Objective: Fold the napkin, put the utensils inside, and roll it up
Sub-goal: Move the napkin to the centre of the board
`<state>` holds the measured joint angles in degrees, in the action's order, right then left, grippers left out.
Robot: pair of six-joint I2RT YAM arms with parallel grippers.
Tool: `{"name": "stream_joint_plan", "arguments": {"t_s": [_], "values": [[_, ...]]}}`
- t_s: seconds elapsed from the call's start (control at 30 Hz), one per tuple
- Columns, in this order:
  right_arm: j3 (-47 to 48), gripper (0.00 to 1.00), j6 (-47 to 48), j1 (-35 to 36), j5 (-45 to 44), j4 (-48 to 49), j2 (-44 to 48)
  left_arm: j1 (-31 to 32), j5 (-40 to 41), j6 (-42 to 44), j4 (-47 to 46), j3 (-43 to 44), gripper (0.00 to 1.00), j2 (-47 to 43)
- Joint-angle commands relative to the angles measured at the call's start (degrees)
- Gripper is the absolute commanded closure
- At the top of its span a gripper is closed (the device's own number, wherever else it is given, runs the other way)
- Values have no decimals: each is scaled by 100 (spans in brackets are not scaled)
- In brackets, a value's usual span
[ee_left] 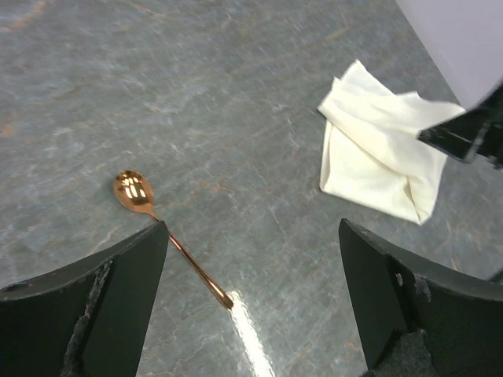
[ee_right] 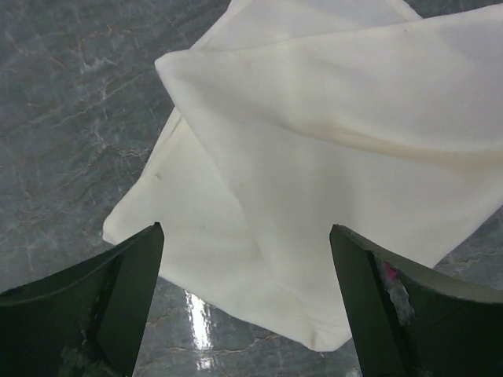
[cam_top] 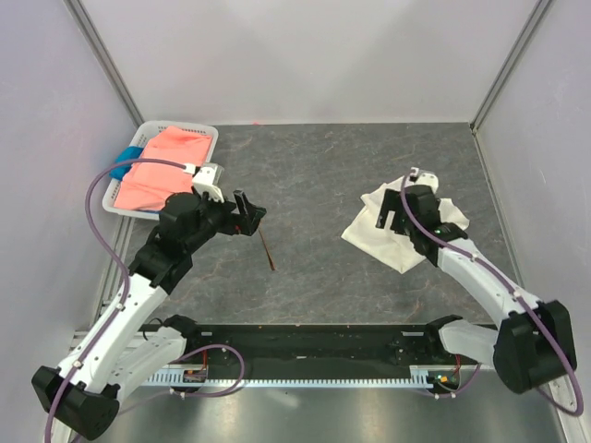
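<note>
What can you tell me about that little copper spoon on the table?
The spoon is slim, shiny copper-coloured metal: a small round bowl and a long thin handle. It lies flat on the grey marbled table, alone, well apart from the napkin. The open left hand hangs over it without holding it.

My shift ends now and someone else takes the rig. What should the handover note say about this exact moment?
Left gripper: open, empty, over the table near the spoon.
Right gripper: open, empty, above the napkin.
Spoon lies bare on the table, well apart from the napkin, which lies rumpled with overlapping layers.
Done: nothing visibly finished.
Left: fold the napkin flat, lay the spoon inside, roll it up.
</note>
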<state>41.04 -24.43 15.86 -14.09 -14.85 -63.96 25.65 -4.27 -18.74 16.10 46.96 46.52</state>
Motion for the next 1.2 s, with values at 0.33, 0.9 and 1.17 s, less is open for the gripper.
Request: {"name": "stream_joint_plan", "arguments": {"t_s": [0.33, 0.9, 1.17], "values": [[651, 6, 271, 638, -1527, 34, -2065, 37, -241, 459, -19, 68, 6, 796], [615, 92, -334, 3115, 275, 695, -2023, 45, -777, 222, 69, 217, 10, 1394], [1292, 13, -108, 3188, -681, -105, -1452, 46, -838, 231, 95, 235, 11, 1526]]}}
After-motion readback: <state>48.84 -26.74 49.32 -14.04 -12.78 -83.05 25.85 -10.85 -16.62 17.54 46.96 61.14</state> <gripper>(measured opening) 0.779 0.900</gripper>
